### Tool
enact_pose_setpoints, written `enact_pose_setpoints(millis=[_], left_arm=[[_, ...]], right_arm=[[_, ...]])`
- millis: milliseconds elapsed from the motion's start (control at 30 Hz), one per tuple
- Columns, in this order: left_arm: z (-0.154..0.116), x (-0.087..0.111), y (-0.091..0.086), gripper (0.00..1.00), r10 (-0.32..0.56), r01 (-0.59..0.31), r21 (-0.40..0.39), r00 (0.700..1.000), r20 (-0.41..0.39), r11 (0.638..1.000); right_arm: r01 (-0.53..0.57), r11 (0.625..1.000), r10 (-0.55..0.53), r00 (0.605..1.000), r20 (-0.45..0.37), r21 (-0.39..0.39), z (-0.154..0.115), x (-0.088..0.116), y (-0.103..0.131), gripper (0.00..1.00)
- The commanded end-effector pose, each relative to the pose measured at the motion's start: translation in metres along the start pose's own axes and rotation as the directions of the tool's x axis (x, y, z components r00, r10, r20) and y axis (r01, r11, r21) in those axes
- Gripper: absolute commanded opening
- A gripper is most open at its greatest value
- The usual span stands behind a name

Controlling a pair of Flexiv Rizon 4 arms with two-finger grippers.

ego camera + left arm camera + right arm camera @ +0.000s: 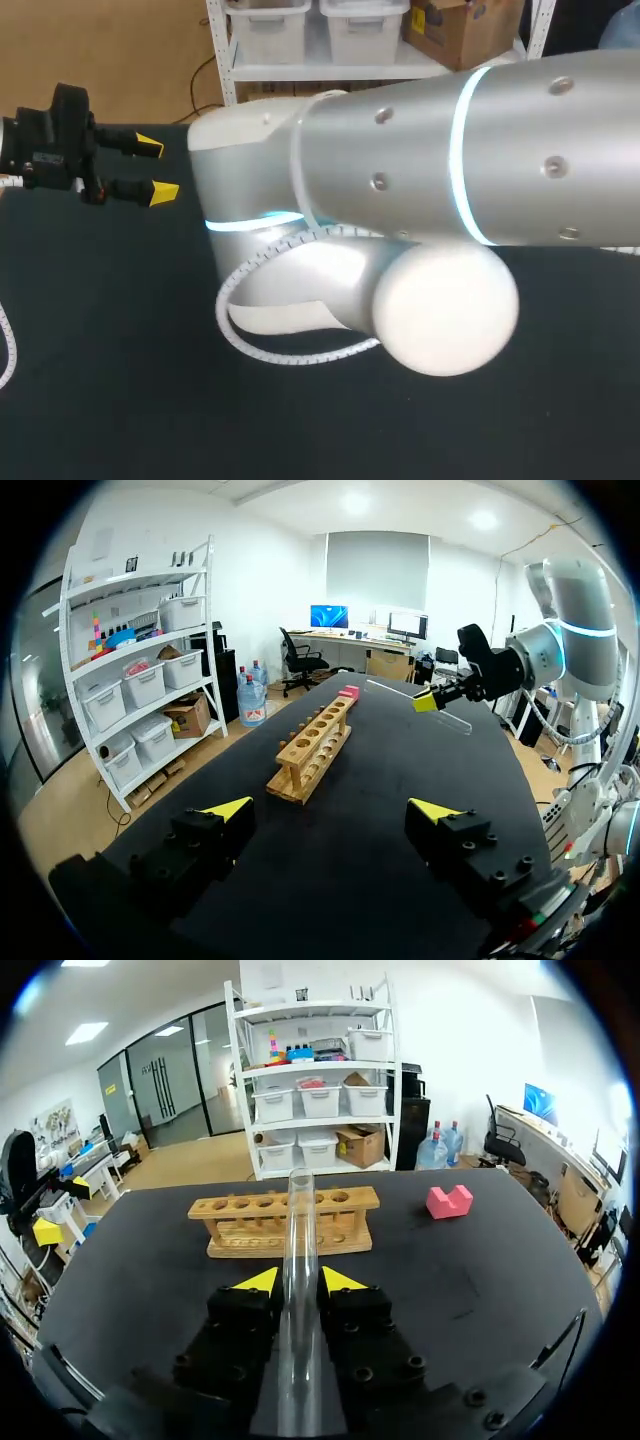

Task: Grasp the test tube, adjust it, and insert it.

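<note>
One rack (240,1230) and pink block (449,1201) on black table (140,1280).

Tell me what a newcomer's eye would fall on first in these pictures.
The right arm fills most of the head view, hiding much of the black table. In the right wrist view, the right gripper is shut on a clear test tube pointing toward the wooden rack ahead, with a pink block beside that rack.

Left pincer (157,168) agape, right pincer (298,1280) — seemingly — clamping tube (298,1210)
</note>
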State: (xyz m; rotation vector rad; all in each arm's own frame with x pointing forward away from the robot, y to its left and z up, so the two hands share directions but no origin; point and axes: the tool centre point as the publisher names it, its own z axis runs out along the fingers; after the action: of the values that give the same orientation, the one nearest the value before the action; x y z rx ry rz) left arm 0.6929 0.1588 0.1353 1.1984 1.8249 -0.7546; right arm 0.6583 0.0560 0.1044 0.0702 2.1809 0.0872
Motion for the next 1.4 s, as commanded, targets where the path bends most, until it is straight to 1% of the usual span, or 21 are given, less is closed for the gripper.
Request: enact_pose_setpoints(millis=[33,367,700,1400], left_arm=[[0.0,0.002,0.0,1.0,0.004,-0.004,-0.001,1.0,0.007,1.0],[0.0,0.002,0.0,1.0,0.004,-0.004,-0.001,1.0,0.007,1.0],[0.0,0.002,0.0,1.0,0.004,-0.004,-0.001,1.0,0.007,1.0],[0.0,0.002,0.0,1.0,0.004,-0.004,-0.001,1.0,0.007,1.0]], right_arm=[[0.003,0.998,-0.002,1.0,-0.014,0.067,0.012,-0.004,0.004,0.0],[0.017,0.997,-0.014,0.999,-0.033,0.075,0.037,0.0,0.005,0.0],[0.042,0.997,-0.04,0.999,-0.027,0.062,0.054,0.002,0.007,0.0],[0.051,0.996,-0.047,0.997,-0.066,0.072,0.075,0.011,0.003,0.0]])
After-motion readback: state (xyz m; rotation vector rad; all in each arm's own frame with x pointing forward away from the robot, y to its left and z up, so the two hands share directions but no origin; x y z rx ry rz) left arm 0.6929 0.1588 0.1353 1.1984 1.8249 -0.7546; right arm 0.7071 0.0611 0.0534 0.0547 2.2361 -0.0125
